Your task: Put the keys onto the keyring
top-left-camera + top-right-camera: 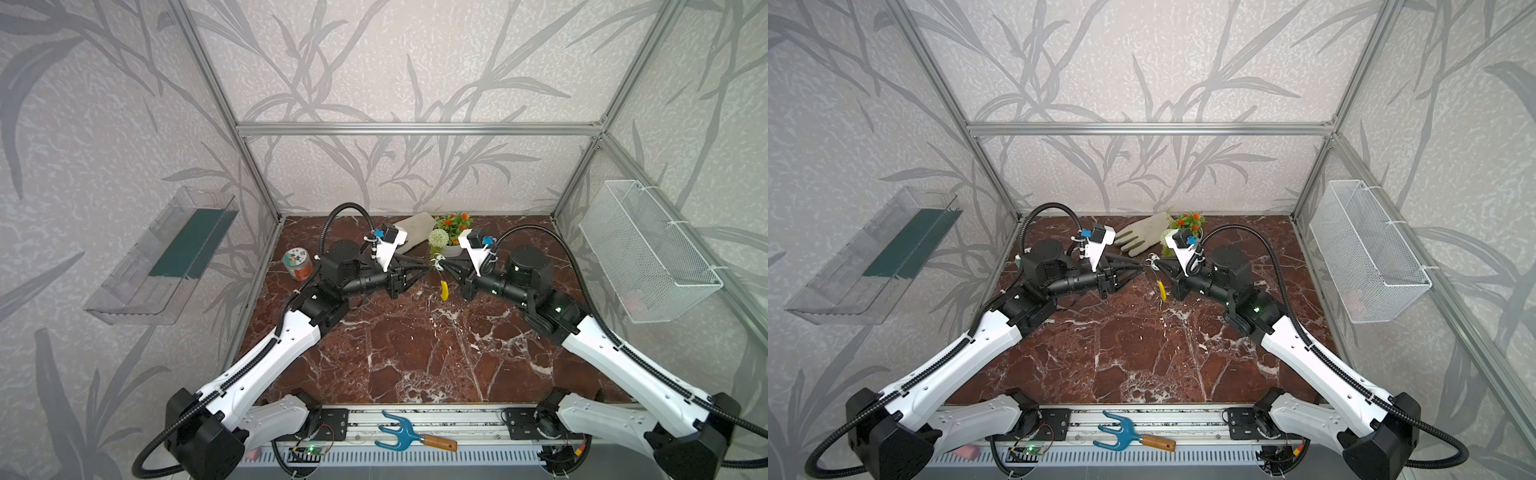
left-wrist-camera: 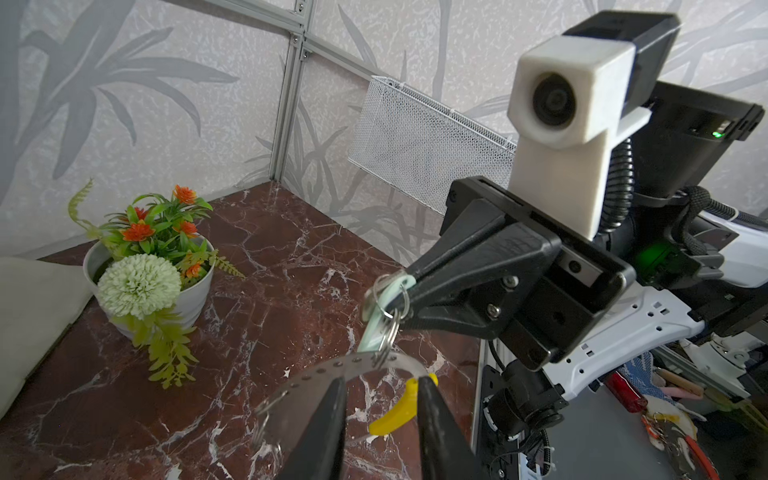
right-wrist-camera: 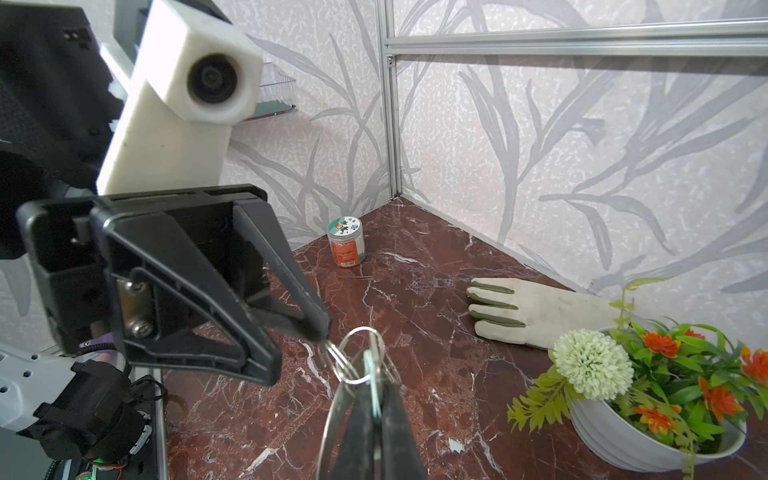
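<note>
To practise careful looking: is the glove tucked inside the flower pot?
No, the glove lies flat on the marble table, beside the flower pot rather than in it.

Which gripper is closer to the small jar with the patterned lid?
Left. The left gripper lies between the jar and the right gripper, which holds the keys farther over, toward the flower pot.

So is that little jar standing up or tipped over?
Standing up: the jar rests on its base on the marble table, lid on top.
</note>
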Tool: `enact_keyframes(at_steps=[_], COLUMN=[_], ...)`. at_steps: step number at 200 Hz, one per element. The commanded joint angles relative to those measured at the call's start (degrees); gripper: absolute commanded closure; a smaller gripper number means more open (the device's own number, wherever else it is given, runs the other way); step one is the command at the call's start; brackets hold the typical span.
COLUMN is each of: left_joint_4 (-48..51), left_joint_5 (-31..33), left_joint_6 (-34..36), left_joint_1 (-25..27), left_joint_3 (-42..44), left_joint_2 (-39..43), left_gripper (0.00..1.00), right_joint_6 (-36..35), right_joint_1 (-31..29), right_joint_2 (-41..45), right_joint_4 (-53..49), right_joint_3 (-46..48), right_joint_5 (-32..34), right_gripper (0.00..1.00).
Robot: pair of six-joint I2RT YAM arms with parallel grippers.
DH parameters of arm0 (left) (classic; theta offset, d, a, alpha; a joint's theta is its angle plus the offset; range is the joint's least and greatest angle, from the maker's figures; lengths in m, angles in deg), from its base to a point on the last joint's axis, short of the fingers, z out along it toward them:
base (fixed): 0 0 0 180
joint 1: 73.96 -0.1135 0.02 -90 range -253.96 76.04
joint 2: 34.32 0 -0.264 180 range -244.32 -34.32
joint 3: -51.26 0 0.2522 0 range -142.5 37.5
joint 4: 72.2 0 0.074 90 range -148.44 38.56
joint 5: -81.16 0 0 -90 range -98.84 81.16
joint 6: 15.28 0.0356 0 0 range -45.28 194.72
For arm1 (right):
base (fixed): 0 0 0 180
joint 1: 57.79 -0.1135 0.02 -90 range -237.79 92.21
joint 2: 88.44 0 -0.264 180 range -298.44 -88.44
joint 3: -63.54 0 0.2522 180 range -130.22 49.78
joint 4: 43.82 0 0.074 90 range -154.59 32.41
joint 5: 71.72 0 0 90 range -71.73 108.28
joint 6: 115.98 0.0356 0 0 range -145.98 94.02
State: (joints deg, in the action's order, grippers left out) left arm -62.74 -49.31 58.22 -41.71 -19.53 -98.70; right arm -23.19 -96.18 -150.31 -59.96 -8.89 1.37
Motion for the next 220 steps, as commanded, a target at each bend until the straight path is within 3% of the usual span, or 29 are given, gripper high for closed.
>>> enact_keyframes(at_steps=[1, 41, 67, 130, 190, 220], left_joint_4=[0.41, 2.95, 3.89, 7.02, 13.05, 17.01], left_joint_5=[1.09, 6.08, 10.69, 19.13, 23.79, 26.45], left_joint_6=[1.10, 2.35, 2.95, 2.51, 2.74, 3.13], left_joint_1=[0.14, 0.01, -0.03, -0.04, -0.08, -0.04], left_joint_3=[-0.05, 1.36, 3.26, 7.22, 9.01, 9.17], left_joint_2=[2.45, 5.70, 8.67, 15.43, 22.62, 26.72], left_gripper=[0.65, 0.50, 0.33, 0.01, 0.01, 0.01], right_joint_6=[-1.16, -1.77, -2.35, -0.19, 1.83, 2.84], right_joint_1=[0.16, 0.14, 0.14, -0.66, -1.51, -1.53], right_joint_2=[1.33, 0.73, -1.10, -11.33, -29.36, -39.83], right_joint_4=[-0.15, -1.05, -2.48, -0.16, -0.28, -0.23], right_joint_3=[-1.49, -0.57, -1.04, -2.41, -13.54, -22.14], right_joint_5=[0.05, 0.84, 1.39, 1.51, 3.57, 1.60], right_gripper=[1.00, 1.00, 1.00, 1.00, 1.00, 1.00])
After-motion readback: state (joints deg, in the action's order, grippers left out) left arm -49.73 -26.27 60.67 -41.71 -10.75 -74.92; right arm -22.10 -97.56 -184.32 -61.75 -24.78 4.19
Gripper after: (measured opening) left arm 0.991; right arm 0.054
